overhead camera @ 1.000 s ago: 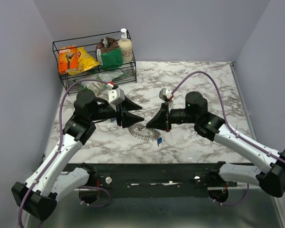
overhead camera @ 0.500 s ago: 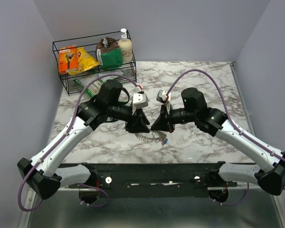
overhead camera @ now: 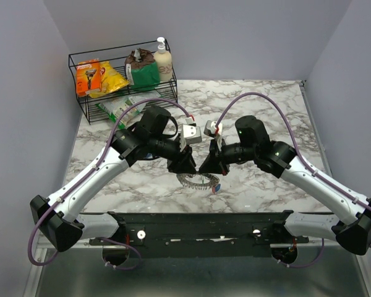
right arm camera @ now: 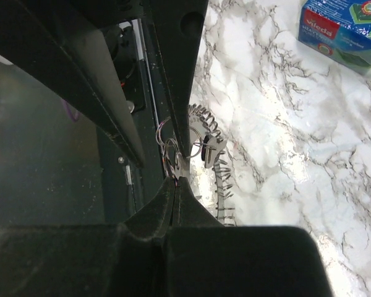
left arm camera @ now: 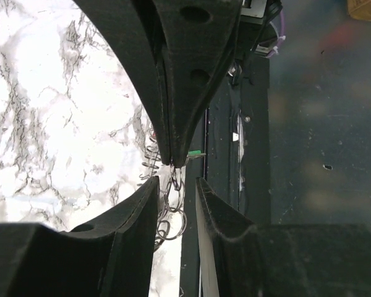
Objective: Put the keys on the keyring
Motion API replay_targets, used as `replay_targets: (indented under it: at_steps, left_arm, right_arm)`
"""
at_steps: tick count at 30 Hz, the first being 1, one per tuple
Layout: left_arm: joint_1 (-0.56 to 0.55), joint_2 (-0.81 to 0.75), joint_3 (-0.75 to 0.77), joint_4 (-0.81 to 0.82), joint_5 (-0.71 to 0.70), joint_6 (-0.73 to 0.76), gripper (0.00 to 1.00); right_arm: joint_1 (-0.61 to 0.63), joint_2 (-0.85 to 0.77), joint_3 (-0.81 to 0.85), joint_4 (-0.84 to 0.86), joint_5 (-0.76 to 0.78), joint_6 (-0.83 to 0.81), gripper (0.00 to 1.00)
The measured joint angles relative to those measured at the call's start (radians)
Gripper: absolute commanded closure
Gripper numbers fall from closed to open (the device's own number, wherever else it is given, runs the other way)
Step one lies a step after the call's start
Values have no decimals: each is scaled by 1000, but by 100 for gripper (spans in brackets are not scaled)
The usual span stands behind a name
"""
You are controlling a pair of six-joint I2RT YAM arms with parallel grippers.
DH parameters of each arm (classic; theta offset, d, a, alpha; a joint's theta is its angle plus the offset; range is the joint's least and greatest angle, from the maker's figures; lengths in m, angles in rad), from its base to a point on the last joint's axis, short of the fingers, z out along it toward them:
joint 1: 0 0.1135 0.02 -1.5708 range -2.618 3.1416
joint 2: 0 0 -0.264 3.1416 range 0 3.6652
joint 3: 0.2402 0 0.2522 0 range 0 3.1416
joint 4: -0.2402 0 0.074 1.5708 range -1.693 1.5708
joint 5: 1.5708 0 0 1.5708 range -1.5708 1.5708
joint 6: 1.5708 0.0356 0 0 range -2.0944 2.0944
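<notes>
The keyring, a spiky coil of silver wire with thin loops, hangs above the table's middle front. My right gripper is shut on its thin loops and holds them up. A silver key hangs on the loops, and a small coloured key head shows just below the grippers. My left gripper faces the right one tip to tip. Its fingers stand a little apart, open, with wire loops in the gap. The right gripper's shut tip sits just above that gap.
A black wire basket at the back left holds packets and a pump bottle. A green packet lies in front of it. A blue box lies on the marble. The black base rail runs along the near edge.
My left arm has shifted slightly and come down, and its gripper meets the right one over the keyring. Its jaws have narrowed. The right gripper has shifted slightly and stayed shut.
</notes>
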Motion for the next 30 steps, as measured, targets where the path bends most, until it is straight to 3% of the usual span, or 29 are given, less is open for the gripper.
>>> replay_targets:
  at_steps: [8, 12, 18, 20, 23, 30]
  left_arm:
    - [-5, 0, -23, 27, -13, -5, 67]
    - [-11, 0, -35, 48, -20, -18, 76]
    - [-23, 0, -40, 85, -34, -43, 74]
    - [-24, 0, -45, 96, -36, -53, 79]
    - [-29, 0, -48, 98, -39, -61, 98]
    - [-38, 0, -50, 105, -58, -66, 100]
  right_arm:
    - [0, -11, 0, 0, 4, 0, 99]
    - [0, -12, 0, 0, 4, 0, 99]
    - [0, -15, -1, 0, 5, 0, 99]
    - [0, -18, -4, 0, 8, 0, 99]
    - [-1, -22, -10, 0, 12, 0, 99]
    - [-1, -25, -14, 0, 17, 0, 97]
